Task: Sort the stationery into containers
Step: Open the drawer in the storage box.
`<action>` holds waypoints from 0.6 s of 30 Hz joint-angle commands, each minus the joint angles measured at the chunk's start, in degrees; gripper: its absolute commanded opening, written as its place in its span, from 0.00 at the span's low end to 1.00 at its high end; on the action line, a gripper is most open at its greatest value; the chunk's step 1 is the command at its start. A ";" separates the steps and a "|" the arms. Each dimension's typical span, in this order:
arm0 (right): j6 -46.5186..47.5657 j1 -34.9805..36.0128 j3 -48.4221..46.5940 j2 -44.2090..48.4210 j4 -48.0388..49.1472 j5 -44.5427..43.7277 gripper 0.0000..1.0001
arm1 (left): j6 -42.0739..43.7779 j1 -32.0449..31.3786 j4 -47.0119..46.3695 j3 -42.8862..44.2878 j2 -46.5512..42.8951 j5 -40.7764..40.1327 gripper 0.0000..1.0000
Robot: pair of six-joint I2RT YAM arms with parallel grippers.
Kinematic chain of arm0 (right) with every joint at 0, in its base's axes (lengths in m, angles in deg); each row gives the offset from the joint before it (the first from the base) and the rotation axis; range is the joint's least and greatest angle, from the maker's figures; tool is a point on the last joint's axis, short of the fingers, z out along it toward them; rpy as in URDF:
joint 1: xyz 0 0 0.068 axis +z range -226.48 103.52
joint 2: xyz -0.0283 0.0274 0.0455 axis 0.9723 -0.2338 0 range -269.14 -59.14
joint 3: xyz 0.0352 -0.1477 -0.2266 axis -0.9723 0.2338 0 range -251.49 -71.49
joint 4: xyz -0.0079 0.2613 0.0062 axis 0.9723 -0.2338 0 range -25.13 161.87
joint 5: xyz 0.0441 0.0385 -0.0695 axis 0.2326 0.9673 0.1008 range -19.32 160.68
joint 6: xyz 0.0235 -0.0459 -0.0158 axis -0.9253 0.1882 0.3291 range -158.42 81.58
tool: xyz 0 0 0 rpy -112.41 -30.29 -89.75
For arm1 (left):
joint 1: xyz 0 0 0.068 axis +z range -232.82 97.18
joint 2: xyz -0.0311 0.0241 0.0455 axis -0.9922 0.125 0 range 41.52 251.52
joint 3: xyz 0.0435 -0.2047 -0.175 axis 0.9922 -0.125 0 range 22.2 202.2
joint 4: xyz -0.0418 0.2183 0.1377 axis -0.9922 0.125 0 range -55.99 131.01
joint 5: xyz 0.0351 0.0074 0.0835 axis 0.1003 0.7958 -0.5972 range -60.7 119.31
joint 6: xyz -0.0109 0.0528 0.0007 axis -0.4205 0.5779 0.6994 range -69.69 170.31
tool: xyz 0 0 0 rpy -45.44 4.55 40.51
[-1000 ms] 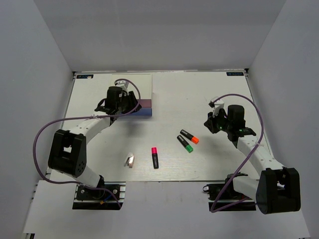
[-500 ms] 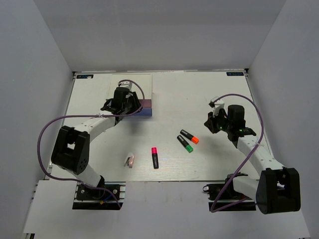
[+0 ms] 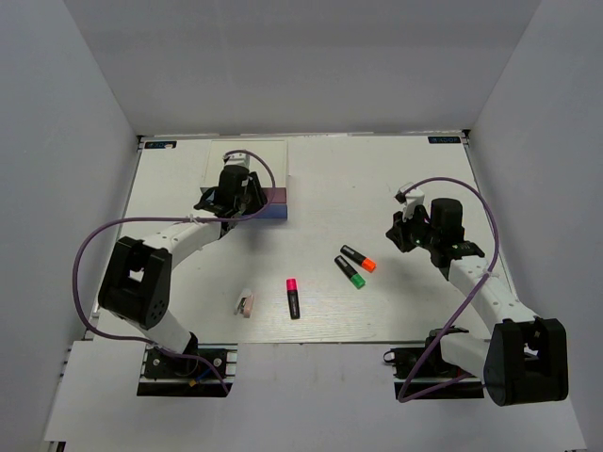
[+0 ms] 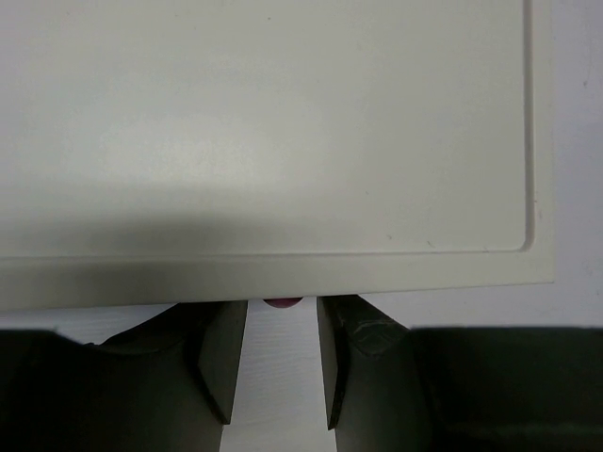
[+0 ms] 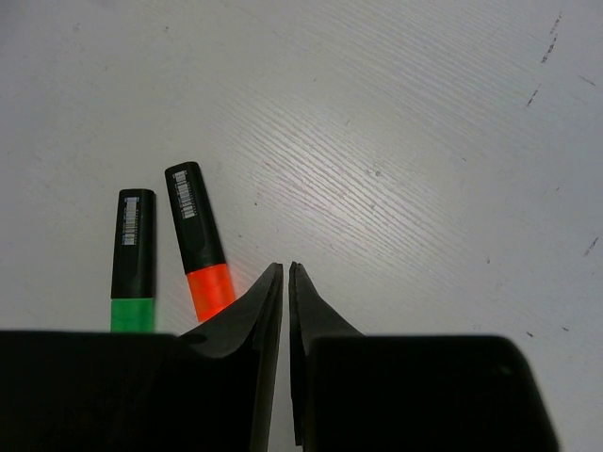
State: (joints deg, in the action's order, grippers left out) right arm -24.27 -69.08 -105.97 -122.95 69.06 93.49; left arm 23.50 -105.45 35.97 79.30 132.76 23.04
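Three highlighters lie on the table [image 3: 377,179], none of them in a drawer yet. The orange-capped highlighter [image 3: 356,257] and the green-capped highlighter [image 3: 350,272] lie side by side, almost parallel and just apart. They are right of the table's middle and closer to the near edge than the far one. The pink-red-capped highlighter [image 3: 293,298] lies alone near the middle of the near edge. The small white clip-like piece [image 3: 245,304] sits just to its left (too small from above to make out further). The white-topped box [image 3: 247,160] stands in the far left corner, with its pink drawer front [image 3: 276,196] and dark blue drawer front [image 3: 275,213] facing the near edge.

The left gripper [image 4: 282,315] is at the front edge of the box top. Its jaws stand partly open, and a small pink knob [image 4: 283,302] shows just under the box's rim in the gap between the fingertips. Neither finger appears to touch the knob, so the gripper has hold of nothing.

The right gripper [image 5: 285,275] hangs over bare table toward the right edge, well apart from the box. Its jaws are closed to a thin slit with nothing between them. In its wrist view the orange cap lies just beside the fingertips, with the green one beyond it.
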 commanded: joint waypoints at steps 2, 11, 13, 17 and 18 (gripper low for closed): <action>0.61 0.07 -1.64 1.32 1.93 0.31 0.13 | 0.09 -0.04 -1.96 2.31 0.08 -2.87 0.45; 0.70 0.07 -1.73 0.88 1.84 0.22 0.13 | 0.09 -0.04 -1.96 2.31 0.08 -2.88 0.24; 0.70 0.07 -1.73 0.79 1.76 0.39 0.13 | 0.09 -0.04 -2.48 1.70 0.08 -2.88 0.20; 0.70 0.07 -1.73 0.79 1.84 0.31 0.13 | 0.09 -0.57 -2.48 0.47 -0.45 -1.82 0.16; 0.70 -0.01 -1.73 0.88 1.84 0.39 0.13 | 0.09 -0.57 -2.48 0.47 -0.97 -1.30 0.16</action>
State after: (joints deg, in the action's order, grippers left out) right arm -24.24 -69.06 -105.97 -122.95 69.06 93.51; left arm 23.30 -105.82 35.71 79.33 133.15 22.15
